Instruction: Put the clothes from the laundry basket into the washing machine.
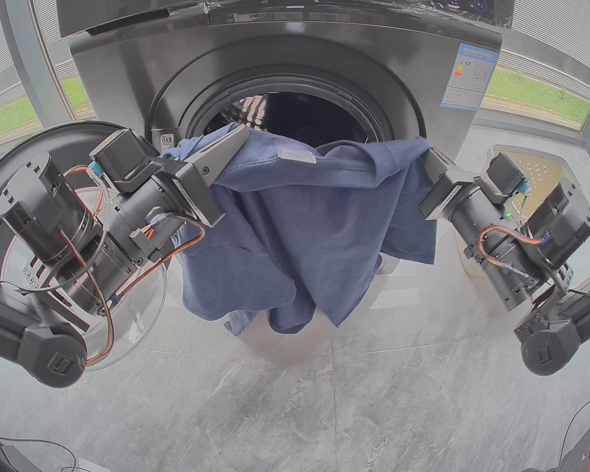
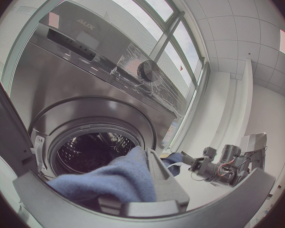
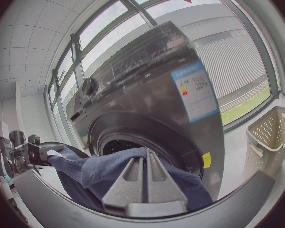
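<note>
Blue shirt (image 1: 308,231) before open washing machine (image 1: 121,77)

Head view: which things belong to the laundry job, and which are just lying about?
Job: shirt; left gripper and right gripper, both shut on it; washer; its open door; basket.
Just there: floor; windows.

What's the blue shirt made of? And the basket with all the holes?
The blue shirt looks like soft, matte knit cloth, maybe cotton: it droops in folds. The basket seems hard cream plastic, smooth: stiff walls with neat rows of holes.
</note>
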